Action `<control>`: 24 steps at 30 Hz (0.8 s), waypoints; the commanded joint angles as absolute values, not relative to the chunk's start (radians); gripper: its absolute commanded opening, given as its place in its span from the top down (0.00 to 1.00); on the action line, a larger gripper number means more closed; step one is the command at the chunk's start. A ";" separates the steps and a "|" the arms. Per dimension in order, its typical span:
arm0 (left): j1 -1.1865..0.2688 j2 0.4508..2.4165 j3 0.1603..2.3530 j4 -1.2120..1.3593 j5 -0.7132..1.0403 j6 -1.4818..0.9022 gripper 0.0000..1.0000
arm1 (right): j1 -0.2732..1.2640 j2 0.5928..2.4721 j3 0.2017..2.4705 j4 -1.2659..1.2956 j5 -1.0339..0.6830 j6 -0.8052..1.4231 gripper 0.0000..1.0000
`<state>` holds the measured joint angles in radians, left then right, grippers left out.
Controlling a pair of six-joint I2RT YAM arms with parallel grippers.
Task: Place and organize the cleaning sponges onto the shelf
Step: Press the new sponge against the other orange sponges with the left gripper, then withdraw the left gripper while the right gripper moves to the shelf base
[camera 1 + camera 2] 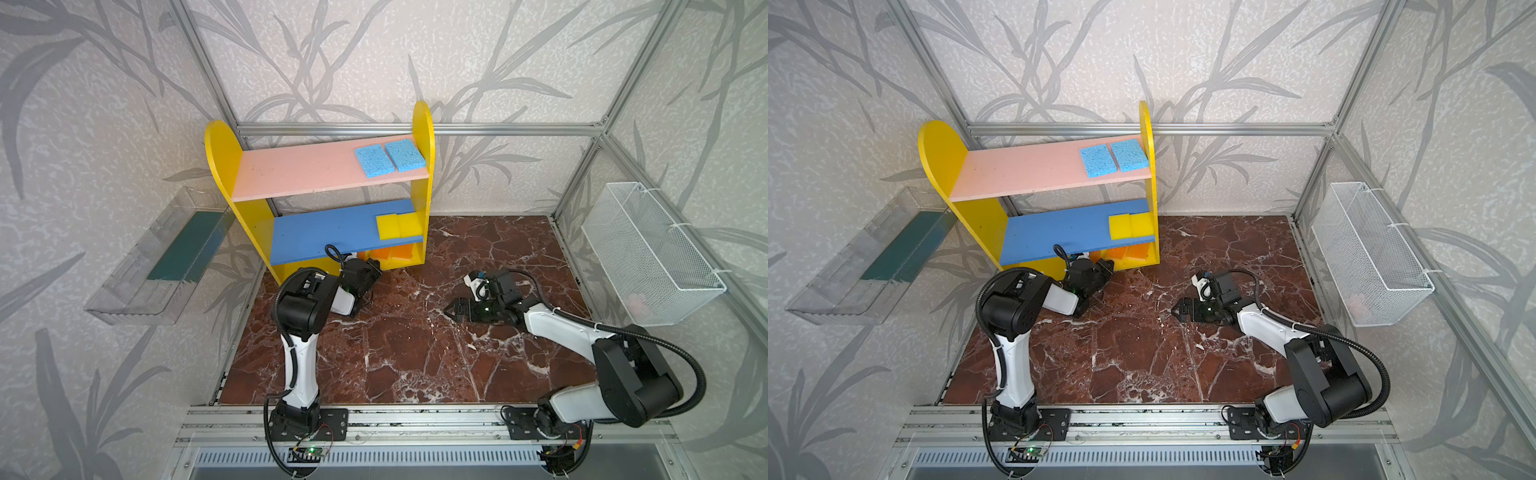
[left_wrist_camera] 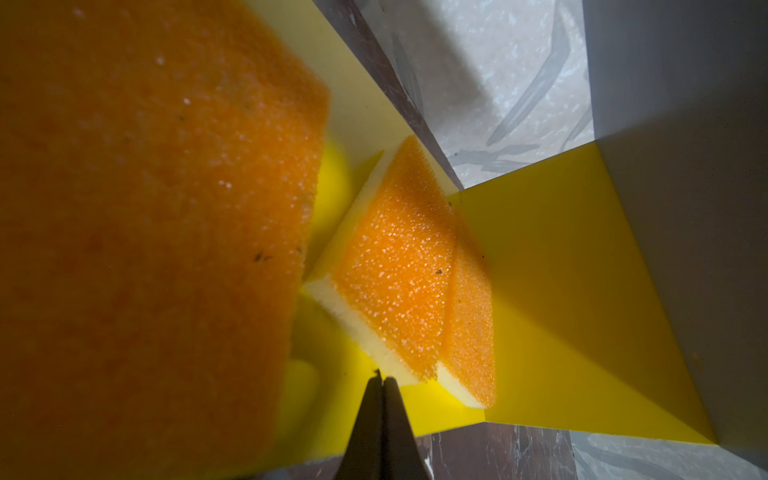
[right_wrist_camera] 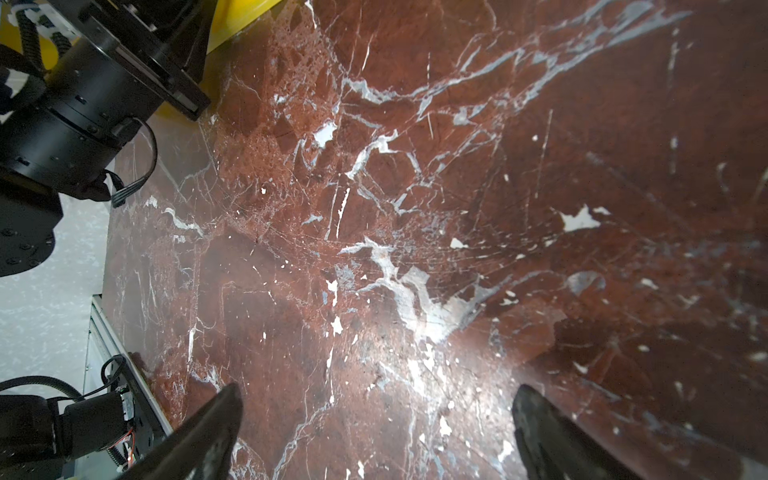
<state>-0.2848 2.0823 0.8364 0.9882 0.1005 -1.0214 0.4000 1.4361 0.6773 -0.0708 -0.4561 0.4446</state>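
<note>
Two orange sponges [image 1: 399,252] lie at the right end of the shelf [image 1: 224,158] base, just ahead of the left gripper [image 2: 380,380], pressed together, empty; right gripper [image 3: 378,392], spread, hangs well apart

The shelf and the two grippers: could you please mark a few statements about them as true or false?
1. Two blue sponges lie side by side on the pink upper board. True.
2. The yellow sponges sit at the left end of the blue middle board. False: they sit at its right end.
3. The left gripper is shut, close to the orange sponges in the bottom level of the shelf. True.
4. The right gripper holds a sponge. False: it is open and empty over the table.
5. The wire basket stands on the shelf. False: it hangs at the right side, apart from the shelf.
</note>
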 commanded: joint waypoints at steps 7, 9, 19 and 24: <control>-0.311 2.079 0.834 1.153 0.058 -1.022 1.00 | 0.400 1.450 0.673 -0.035 -0.478 0.459 0.01; -0.317 2.061 0.808 1.155 0.054 -1.017 1.00 | 0.403 1.462 0.675 -0.009 -0.487 0.474 0.01; -0.367 1.937 0.634 1.216 0.028 -0.985 1.00 | 0.454 1.502 0.663 0.230 -0.473 0.630 0.79; -0.397 1.798 0.513 1.209 0.021 -0.957 1.00 | 0.550 1.563 0.690 0.439 -0.385 0.768 0.95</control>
